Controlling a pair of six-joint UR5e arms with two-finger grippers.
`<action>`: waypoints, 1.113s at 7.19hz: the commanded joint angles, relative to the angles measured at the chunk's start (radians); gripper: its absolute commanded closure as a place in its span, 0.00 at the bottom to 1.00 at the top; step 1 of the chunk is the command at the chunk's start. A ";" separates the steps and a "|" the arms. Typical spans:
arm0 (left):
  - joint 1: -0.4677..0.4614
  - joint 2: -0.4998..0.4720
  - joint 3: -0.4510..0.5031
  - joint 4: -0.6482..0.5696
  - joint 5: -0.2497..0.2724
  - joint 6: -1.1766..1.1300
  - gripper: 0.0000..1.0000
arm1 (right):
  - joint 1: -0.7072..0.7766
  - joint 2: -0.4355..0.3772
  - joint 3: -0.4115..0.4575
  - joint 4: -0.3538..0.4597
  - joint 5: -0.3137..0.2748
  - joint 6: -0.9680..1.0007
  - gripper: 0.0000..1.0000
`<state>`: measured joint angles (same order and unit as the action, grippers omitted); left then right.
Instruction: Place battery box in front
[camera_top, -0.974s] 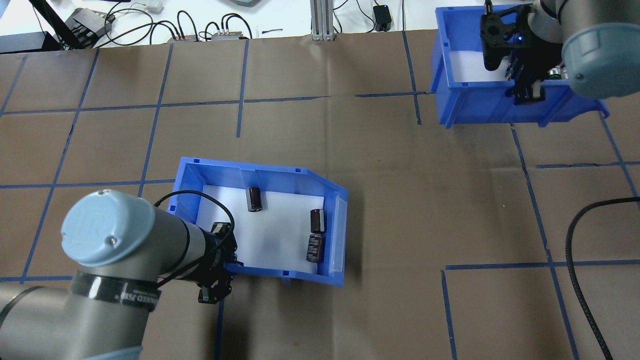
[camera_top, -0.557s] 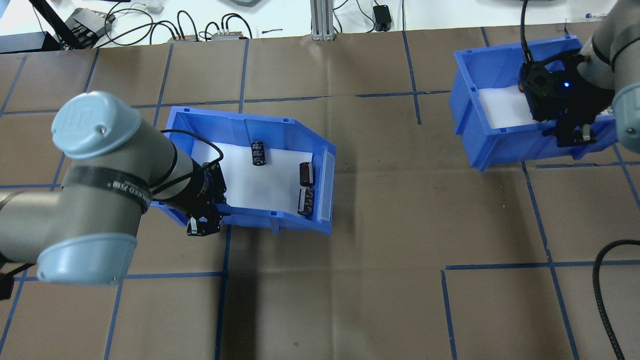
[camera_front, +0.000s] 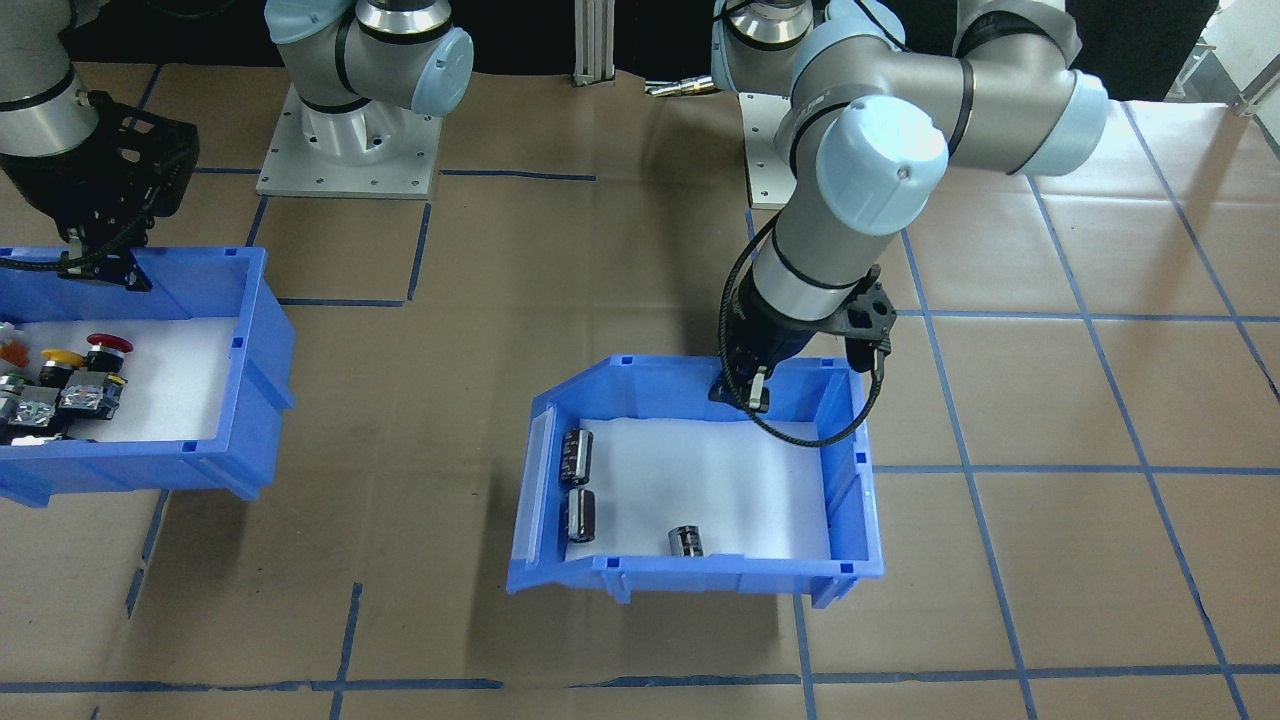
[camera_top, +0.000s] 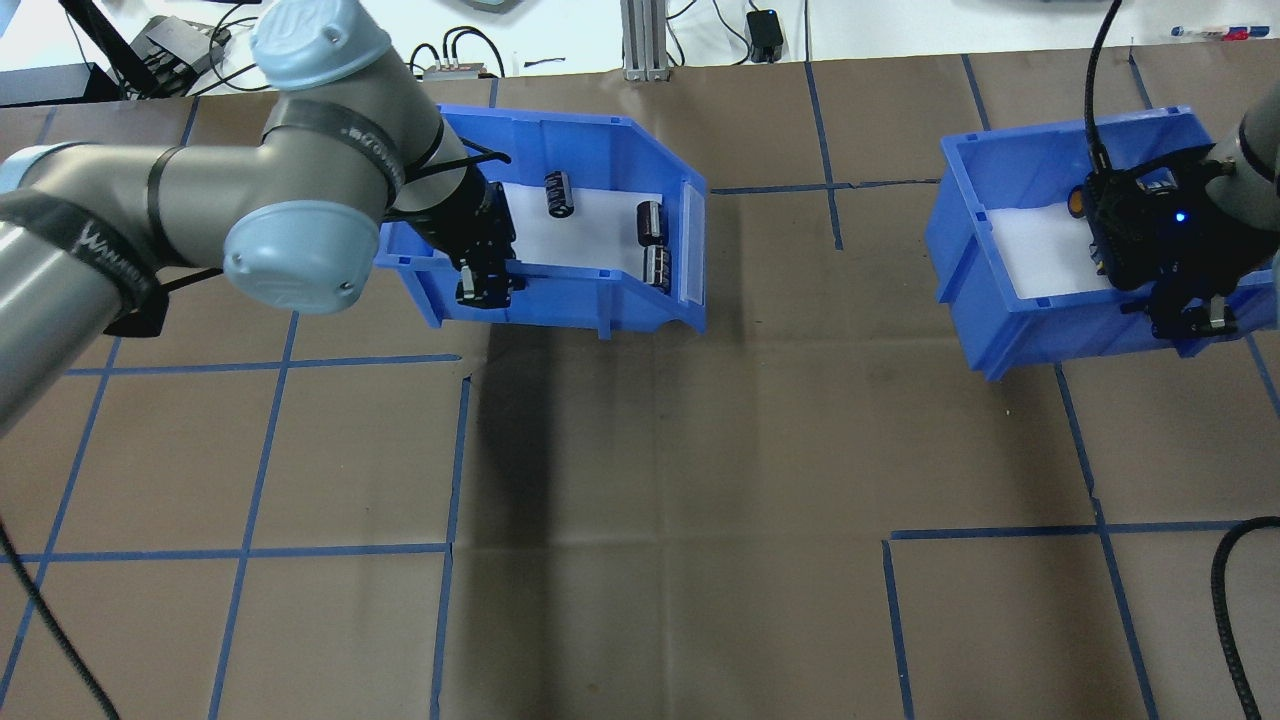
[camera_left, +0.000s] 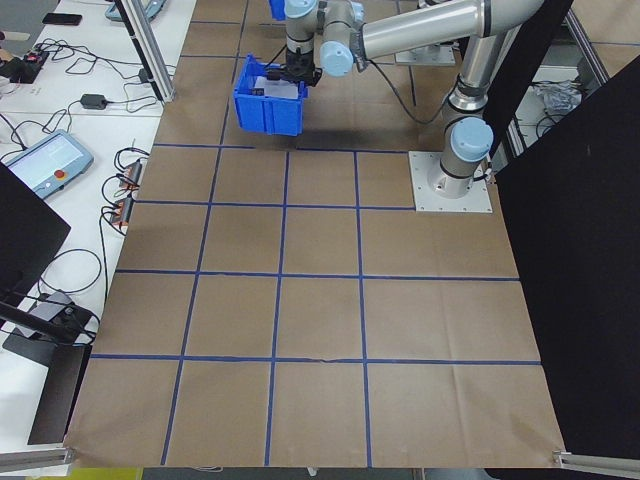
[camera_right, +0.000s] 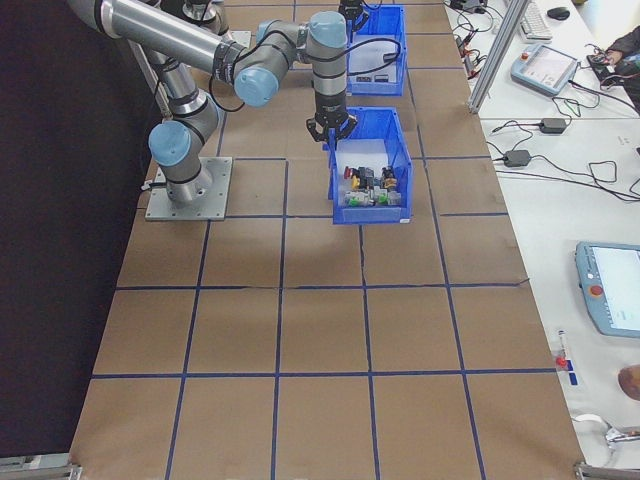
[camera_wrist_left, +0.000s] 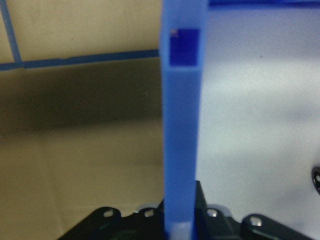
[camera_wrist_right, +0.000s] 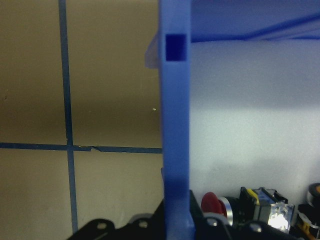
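The battery box (camera_top: 560, 300) is a blue bin with a white floor pad and three dark cells (camera_top: 651, 221) lying in it. It sits at the far left-centre of the overhead view and mid-table in the front-facing view (camera_front: 700, 575). My left gripper (camera_top: 485, 280) (camera_front: 745, 390) is shut on its near side wall (camera_wrist_left: 180, 125), one finger inside and one outside. The box casts a wide shadow on the paper and seems held above the table. My right gripper (camera_top: 1190, 315) (camera_front: 95, 265) is shut on the wall (camera_wrist_right: 175, 125) of the other blue bin (camera_top: 1040, 320).
The other blue bin (camera_front: 150, 465) holds red, yellow and white push-button switches (camera_front: 60, 385). Brown paper with a blue tape grid covers the table. Cables and small boxes (camera_top: 765, 30) lie past the far edge. A black cable (camera_top: 1235, 600) trails at the near right.
My left arm has carried the battery box from the near middle of the table toward the far edge. My right arm has drawn the switch bin nearer and to the right.
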<state>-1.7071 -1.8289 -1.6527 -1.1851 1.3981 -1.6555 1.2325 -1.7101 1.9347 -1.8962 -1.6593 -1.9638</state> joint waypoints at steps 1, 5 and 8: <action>-0.078 -0.154 0.167 0.001 -0.010 -0.130 1.00 | -0.001 -0.018 0.033 0.000 0.012 0.006 0.97; -0.120 -0.285 0.289 0.034 -0.068 -0.228 1.00 | -0.001 -0.054 0.090 -0.017 0.038 0.005 0.97; -0.146 -0.306 0.289 0.082 -0.062 -0.167 0.76 | -0.001 -0.052 0.093 -0.017 0.076 0.005 0.97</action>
<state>-1.8477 -2.1319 -1.3653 -1.1128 1.3316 -1.8616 1.2318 -1.7630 2.0264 -1.9133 -1.5931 -1.9589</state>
